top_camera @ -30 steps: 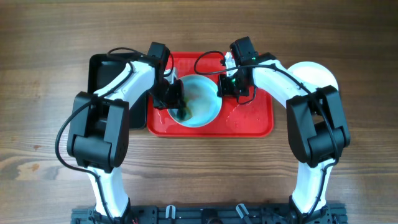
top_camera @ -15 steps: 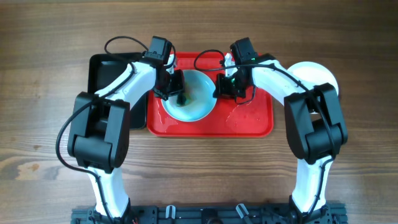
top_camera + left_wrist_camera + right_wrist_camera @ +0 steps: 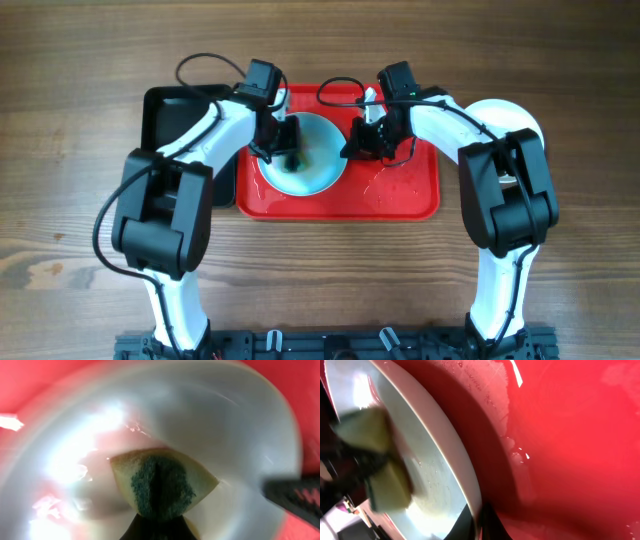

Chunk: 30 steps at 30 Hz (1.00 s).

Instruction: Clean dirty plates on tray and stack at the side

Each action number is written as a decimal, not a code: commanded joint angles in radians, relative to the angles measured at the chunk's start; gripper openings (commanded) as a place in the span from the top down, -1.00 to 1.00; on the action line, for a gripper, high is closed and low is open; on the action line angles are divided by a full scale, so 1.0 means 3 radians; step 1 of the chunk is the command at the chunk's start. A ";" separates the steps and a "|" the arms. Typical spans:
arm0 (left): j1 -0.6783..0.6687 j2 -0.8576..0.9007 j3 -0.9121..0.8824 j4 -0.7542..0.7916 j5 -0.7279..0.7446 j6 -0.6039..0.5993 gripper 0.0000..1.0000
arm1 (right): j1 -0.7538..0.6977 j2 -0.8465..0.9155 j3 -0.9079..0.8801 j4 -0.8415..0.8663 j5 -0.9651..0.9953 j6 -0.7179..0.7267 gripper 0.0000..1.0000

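One pale aqua round plate (image 3: 312, 165) on the large red rectangular plastic tray (image 3: 400, 200), left gripper (image 3: 285, 150) pinched on a yellow-and-green sponge (image 3: 160, 482) pressed into its wet surface (glare blurs it), right gripper (image 3: 358, 140) clamped on its right rim, white round plate (image 3: 515, 118) beside the tray.

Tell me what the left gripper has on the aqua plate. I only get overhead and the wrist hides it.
Observer: A yellow sponge with a green scouring patch, pinched in the left gripper and held against the inside of the plate.
Operator: Right side gripping anything?
Observer: Yes. The right wrist view shows the right gripper shut on the plate's rim.
Operator: Plate flat on the tray?
Observer: No. That edge looks raised off the tray, with a dark shadow under it.
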 commanded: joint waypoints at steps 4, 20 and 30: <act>-0.0374 0.0058 -0.0041 0.0151 0.0546 0.0516 0.92 | -0.0019 0.0159 -0.0034 0.0003 0.0066 0.0010 0.92; -0.0116 0.0058 -0.0041 0.0835 -0.1431 -0.0362 0.92 | -0.0019 0.0159 -0.0034 0.0003 0.0067 0.0006 0.91; -0.0033 0.0058 -0.0041 -0.0102 -0.1987 -0.0885 0.92 | -0.0019 0.0159 -0.0034 0.0004 0.0069 0.0005 0.91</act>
